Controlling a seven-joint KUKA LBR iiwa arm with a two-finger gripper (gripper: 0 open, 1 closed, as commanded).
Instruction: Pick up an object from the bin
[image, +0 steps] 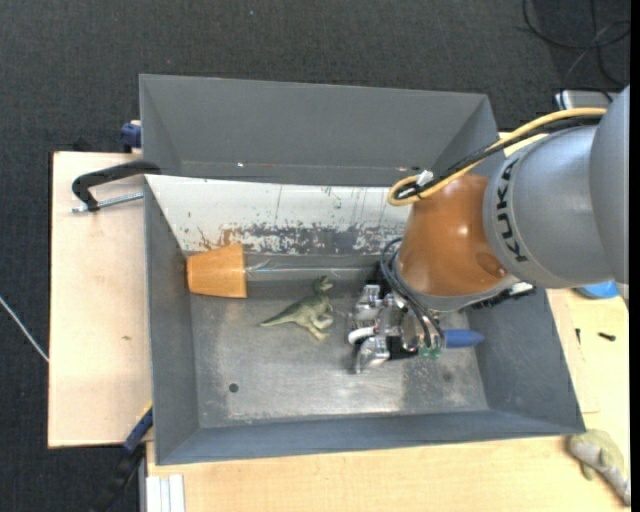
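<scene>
A small toy dinosaur, greenish tan with a long tail pointing left, lies on the floor of the grey bin near its middle and is the loose thing closest to the gripper. The gripper is low over the floor just to the right of the dinosaur, beside it rather than around it, and nothing can be made out inside the gripper. Whether it is released or clenched cannot be told from this angle, since the metal parts at its tip blur together. Just to the gripper's right, a small blue object pokes out from under the wrist; its kind cannot be told. Farther off, at the far left of the floor against the sloping wall, an orange cup-shaped piece lies on its side, well apart from the gripper. The arm reaches in from the right, its orange cover hanging over the right part of the bin. As for progress, the approach seems made, as the gripper is down among the things, but no grasp is evident and nothing is lifted. Closing on one object, most likely the dinosaur or the blue piece, and raising it out of the bin remain to be done.
</scene>
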